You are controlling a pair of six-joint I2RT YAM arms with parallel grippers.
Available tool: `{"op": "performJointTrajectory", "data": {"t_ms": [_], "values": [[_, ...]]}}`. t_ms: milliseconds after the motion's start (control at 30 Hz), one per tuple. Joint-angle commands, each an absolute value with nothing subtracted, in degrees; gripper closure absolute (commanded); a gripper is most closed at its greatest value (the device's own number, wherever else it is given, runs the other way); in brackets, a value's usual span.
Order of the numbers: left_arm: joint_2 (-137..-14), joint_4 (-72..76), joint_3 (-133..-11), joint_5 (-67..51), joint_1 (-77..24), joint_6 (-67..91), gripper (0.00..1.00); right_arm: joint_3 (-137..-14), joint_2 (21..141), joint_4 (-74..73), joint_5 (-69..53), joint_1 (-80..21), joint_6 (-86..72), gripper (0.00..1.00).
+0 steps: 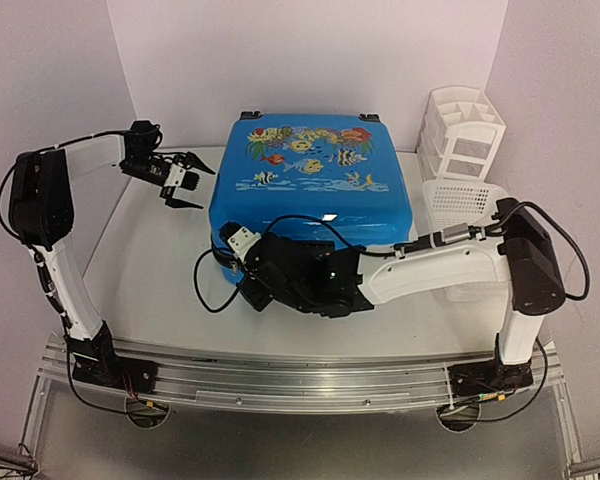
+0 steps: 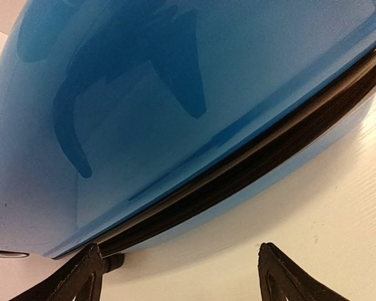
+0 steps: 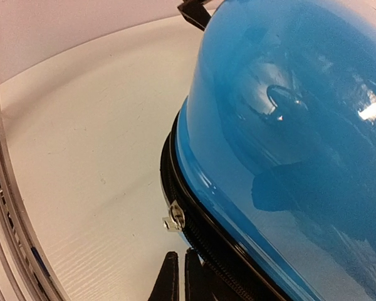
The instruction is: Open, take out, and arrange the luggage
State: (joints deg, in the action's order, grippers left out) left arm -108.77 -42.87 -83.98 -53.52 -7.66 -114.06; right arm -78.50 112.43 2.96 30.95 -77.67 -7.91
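The luggage [image 1: 310, 175] is a bright blue hard-shell suitcase with a fish-and-flowers print, lying flat and closed on the white table [image 1: 150, 260]. My left gripper [image 1: 202, 188] is open and empty, close to its left side. In the left wrist view, the fingers [image 2: 88, 276] spread wide in front of the blue shell [image 2: 175, 94] and the black zipper band [image 2: 250, 163]. My right gripper [image 1: 238, 262] is at the front left corner. Its fingers [image 3: 169, 279] are shut, just short of the silver zipper slider [image 3: 173, 216] on the black zip [image 3: 219, 257]. Nothing shows between them.
A white drawer organizer [image 1: 465, 130] stands at the back right, with a white mesh basket [image 1: 465, 200] in front of it, beside the suitcase. My right arm [image 1: 430, 265] lies across the suitcase's front. An aluminium rail [image 1: 280, 385] runs along the near edge. Walls close three sides.
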Motion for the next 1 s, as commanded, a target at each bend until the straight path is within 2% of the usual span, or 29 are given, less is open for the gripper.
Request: {"op": "performJointTrajectory", "data": {"t_ms": [0, 133, 233, 300, 333, 500, 700, 967], "values": [[-103.99, -51.37, -82.89, -52.44, -8.29, -145.47, 0.15, -79.91, 103.68, -3.52, 33.43, -77.78, -13.85, 0.9], [-101.04, -46.79, -80.5, -50.69, -9.83, -134.75, 0.15, -80.49, 96.1, -11.15, 36.4, -77.68, -19.66, 0.6], [-97.95, -43.66, -77.06, -49.3, -11.27, -127.33, 0.15, -81.64, 90.12, -19.03, 40.17, -76.0, -23.3, 0.41], [-96.08, -43.63, -74.84, -48.49, -11.86, -126.24, 0.15, -81.7, 86.1, -23.66, 40.31, -71.97, -26.54, 0.21], [-95.39, -43.08, -73.35, -48.03, -12.3, -125.0, 0.15, -81.12, 84.37, -25.65, 38.79, -69.55, -28.9, 0.15], [-93.04, -38.6, -69.3, -46.26, -13.94, -119.65, 0.16, -79.3, 79.75, -29.78, 29.97, -51.13, -34.75, 0.12], [-92.32, -32.03, -67.0, -45.03, -15.16, -112.79, 0.16, -85.3, 88.29, -30.42, 11.63, -30.43, -39.24, 0.13], [-91.47, -21.96, -62.71, -44.28, -16.69, -104.78, 0.16, -98.31, 104.12, -29.16, -4.27, -19.7, -41.63, 0.13]]}}
